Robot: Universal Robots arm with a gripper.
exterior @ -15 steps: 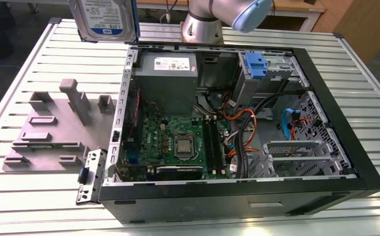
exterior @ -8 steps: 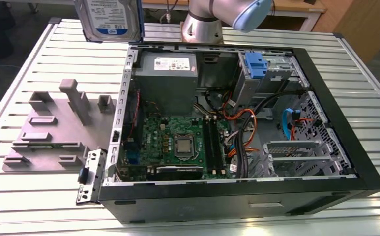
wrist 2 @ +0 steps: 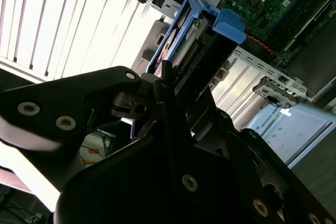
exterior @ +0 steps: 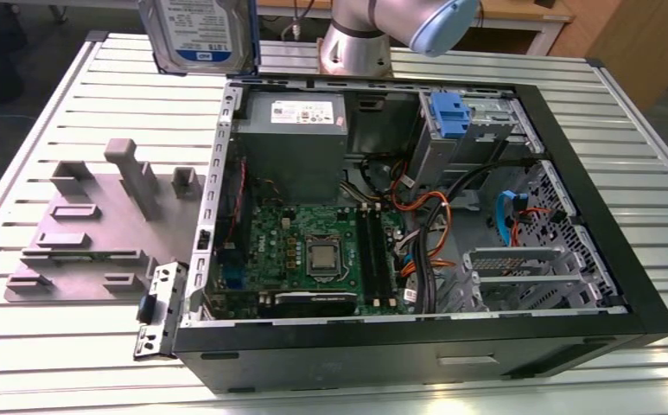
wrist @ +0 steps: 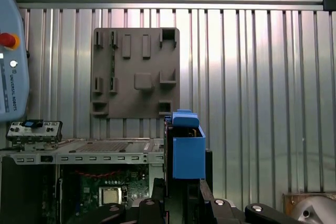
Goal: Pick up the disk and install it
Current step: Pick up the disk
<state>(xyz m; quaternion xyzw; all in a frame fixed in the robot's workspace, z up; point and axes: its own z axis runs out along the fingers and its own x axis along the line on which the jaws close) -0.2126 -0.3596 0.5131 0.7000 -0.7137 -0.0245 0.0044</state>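
Shiny ribbed metal table (exterior: 34, 363), matt grey plastic fixture (exterior: 92, 233), paper-labelled metal disk (exterior: 201, 35)

Small print on the label of the disk (exterior: 201, 35) cannot be made out.

Arm (exterior: 363, 39) upright at its base, gripper (wrist 2: 178, 90) high — jaws clamped on the disk (exterior: 201, 30)

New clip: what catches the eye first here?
The disk, blue-railed, is clamped in the hand at the exterior view's top left. The open computer case lies on the slatted table, its motherboard exposed, with a grey fixture plate on the exterior view's left.
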